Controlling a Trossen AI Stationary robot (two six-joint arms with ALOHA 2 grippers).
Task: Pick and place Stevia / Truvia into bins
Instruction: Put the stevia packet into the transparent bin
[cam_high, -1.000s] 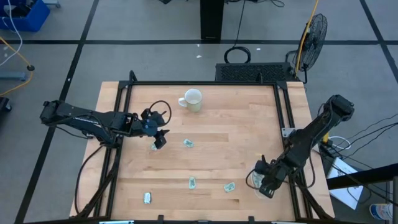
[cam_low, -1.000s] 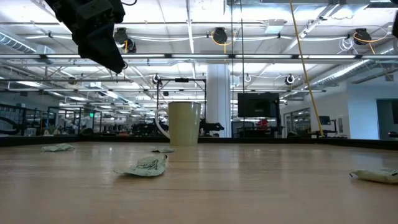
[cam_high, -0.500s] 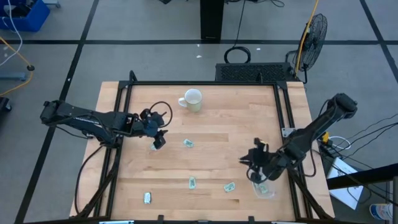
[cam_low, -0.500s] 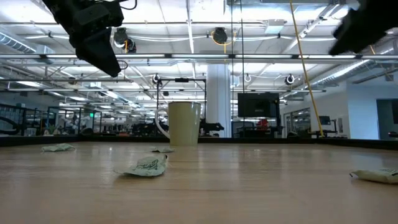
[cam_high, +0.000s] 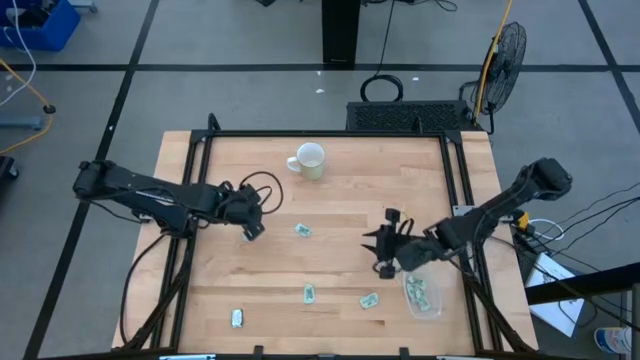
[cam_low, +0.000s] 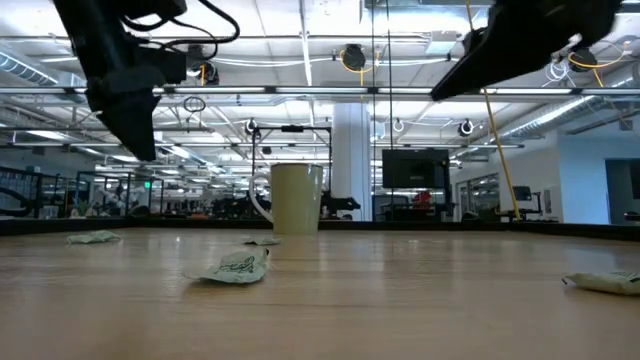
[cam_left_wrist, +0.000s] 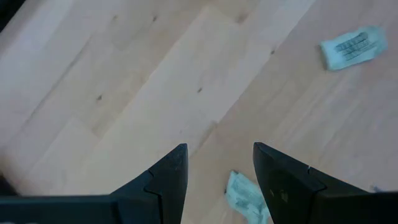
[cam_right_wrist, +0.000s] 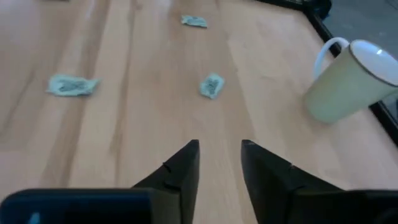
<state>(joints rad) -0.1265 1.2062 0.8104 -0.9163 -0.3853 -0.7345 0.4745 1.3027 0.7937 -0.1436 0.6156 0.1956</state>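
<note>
High view: our left gripper (cam_high: 253, 229) hovers spread over a packet (cam_left_wrist: 244, 196), grasp pending; next we descend and pinch. Right gripper (cam_high: 384, 252) spread, empty, beside bin (cam_high: 422, 295).

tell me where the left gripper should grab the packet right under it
The packet lies flat on the wooden table, just below the open left gripper. Probably best to come straight down and pinch across its narrow width at the middle; nothing crowds it.
</note>
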